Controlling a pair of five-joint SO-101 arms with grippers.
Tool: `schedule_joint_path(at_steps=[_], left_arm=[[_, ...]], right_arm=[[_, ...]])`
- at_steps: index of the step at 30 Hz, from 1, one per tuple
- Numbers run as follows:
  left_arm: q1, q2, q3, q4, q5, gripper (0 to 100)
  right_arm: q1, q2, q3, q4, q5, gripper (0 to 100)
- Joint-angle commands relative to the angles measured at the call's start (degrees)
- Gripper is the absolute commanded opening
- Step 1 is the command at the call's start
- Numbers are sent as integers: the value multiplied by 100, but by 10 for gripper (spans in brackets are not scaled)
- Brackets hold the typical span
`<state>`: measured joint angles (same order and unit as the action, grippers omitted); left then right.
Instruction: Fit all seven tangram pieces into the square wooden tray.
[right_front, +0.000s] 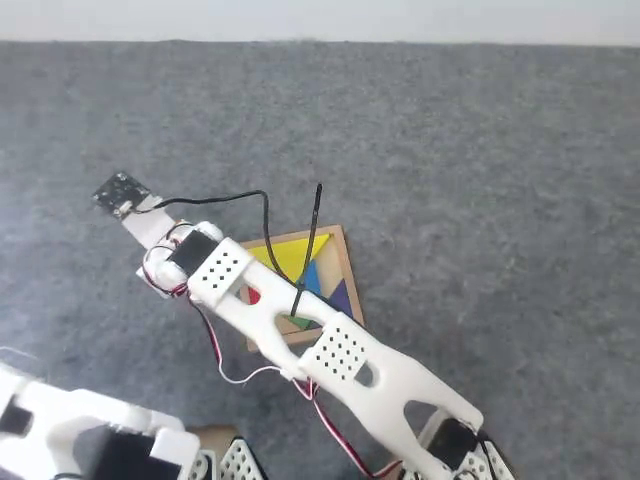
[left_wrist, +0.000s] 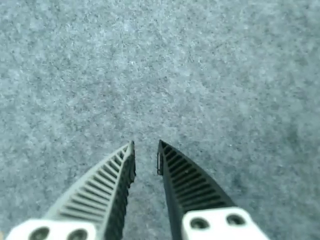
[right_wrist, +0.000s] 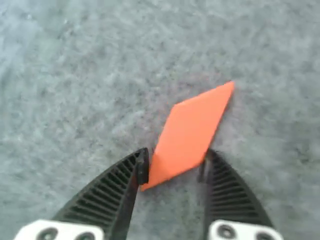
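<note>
The orange parallelogram lies on the grey carpet. My right gripper is closing around its near end, one fingertip beside each long side. In the high view the right arm stretches from the bottom right across the square wooden tray to a spot left of it. The tray holds a yellow triangle, a blue piece, a purple piece, a red piece and a green piece, all partly hidden by the arm. My left gripper hangs slightly open over bare carpet.
The left arm sits folded at the bottom left corner of the high view. A black cable loops over the tray's far edge. Grey carpet covers the whole table.
</note>
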<state>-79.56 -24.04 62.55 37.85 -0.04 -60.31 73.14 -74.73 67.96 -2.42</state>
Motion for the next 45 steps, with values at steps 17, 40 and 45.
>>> schedule_joint_path(at_steps=[17,40,45], left_arm=[[18,-264,-127,9,44,70],[-26,-264,-119,9,70,70],[-26,-264,-119,9,70,70]], right_arm=[[233,-207,-1284,1402,3297,75],[66,-57,-264,-207,1653,26],[303,-382,-281,998,2725,26]])
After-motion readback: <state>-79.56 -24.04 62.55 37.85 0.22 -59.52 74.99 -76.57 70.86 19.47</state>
